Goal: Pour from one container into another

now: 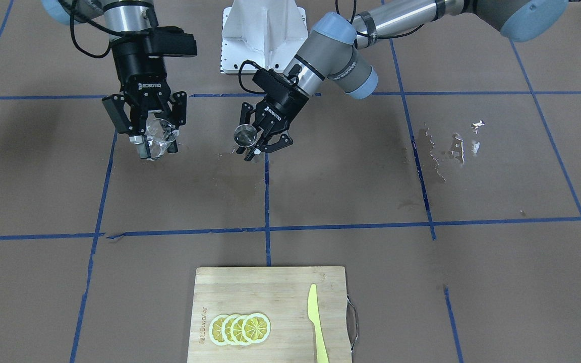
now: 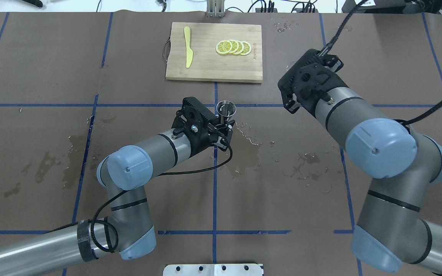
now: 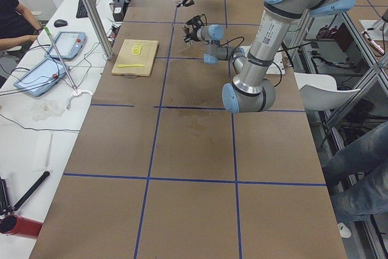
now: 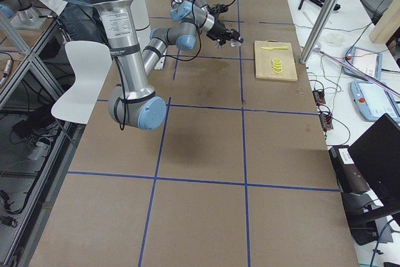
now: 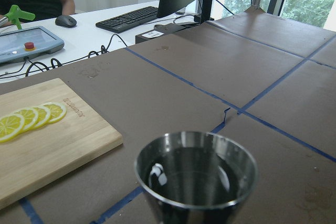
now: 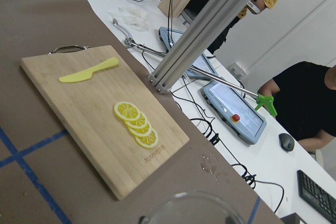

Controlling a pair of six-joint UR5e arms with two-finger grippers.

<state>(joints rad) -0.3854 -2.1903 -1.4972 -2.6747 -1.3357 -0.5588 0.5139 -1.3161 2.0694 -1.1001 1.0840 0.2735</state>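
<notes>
My left gripper is shut on the small steel jigger, holding it above the table's middle with its mouth up. From above, the jigger sticks out past the fingers. The left wrist view shows the jigger close up, its inside dark and glossy. My right gripper is shut on the clear glass cup, held above the table well off to the jigger's side and not touching it. Only the cup's rim shows in the right wrist view. In the overhead view the right wrist hides the cup.
A wooden cutting board with lemon slices and a yellow knife lies at the table's far edge from the robot. Wet stains mark the brown paper under and between the arms. The robot's white base stands behind.
</notes>
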